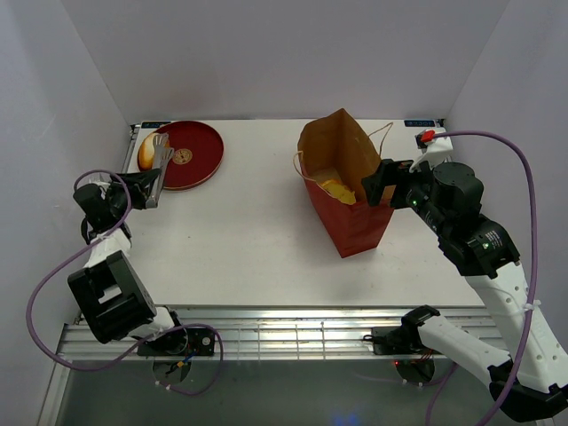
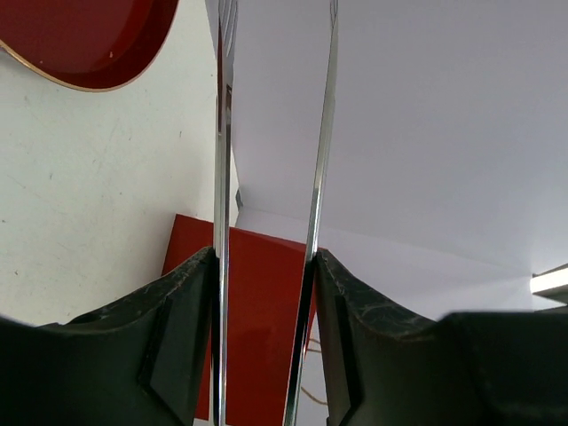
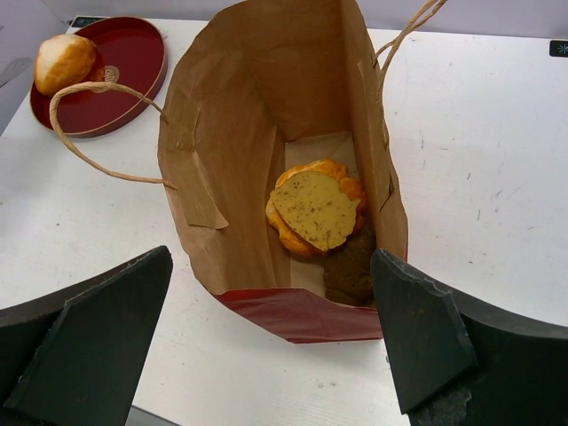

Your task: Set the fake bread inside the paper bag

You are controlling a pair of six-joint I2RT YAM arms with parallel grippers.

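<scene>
The paper bag (image 1: 351, 209) stands open right of centre. In the right wrist view the bag (image 3: 222, 177) holds the orange ridged bun (image 3: 288, 232), the yellow-brown piece (image 3: 315, 209) on top of it, and the dark brown piece (image 3: 348, 271). The golden oval roll (image 1: 146, 153) lies on the plate's left edge and also shows in the right wrist view (image 3: 64, 60). My left gripper (image 1: 142, 185) (image 2: 264, 257) holds metal tongs (image 1: 161, 164) (image 2: 222, 133), whose tips are at the roll. My right gripper (image 1: 377, 188) (image 3: 271, 259) is open at the bag's right rim, looking into it.
The round red plate (image 1: 197, 151) (image 3: 124, 53) (image 2: 80, 44) sits at the back left. The bag's string handles (image 3: 84, 124) stick out to both sides. White walls enclose the table on three sides. A small red-tipped fixture (image 1: 429, 136) is at the back right.
</scene>
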